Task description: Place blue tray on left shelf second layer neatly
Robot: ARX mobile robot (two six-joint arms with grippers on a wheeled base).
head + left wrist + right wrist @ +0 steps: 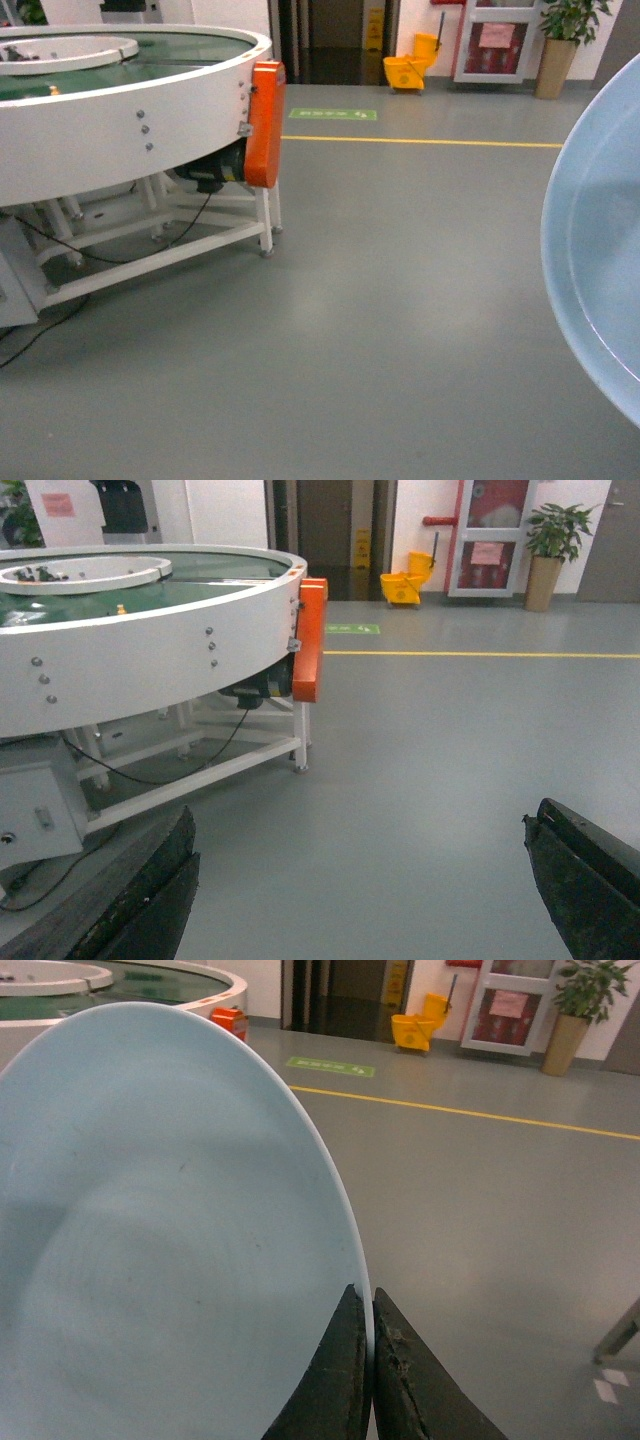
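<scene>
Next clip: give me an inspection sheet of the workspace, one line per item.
Surface: grey floor, bare, with a yellow line across it.
Job's things: blue tray held by its rim; shelf only the foot of a leg seen.
Clutter: nothing seen on the floor nearby.
Grippers: right tool shut on the tray rim; left tool open, empty.
Cables: black cables hang under the round conveyor.
Surroundings: yellow mop bucket, potted plant, dark doorway at the far wall.
</scene>
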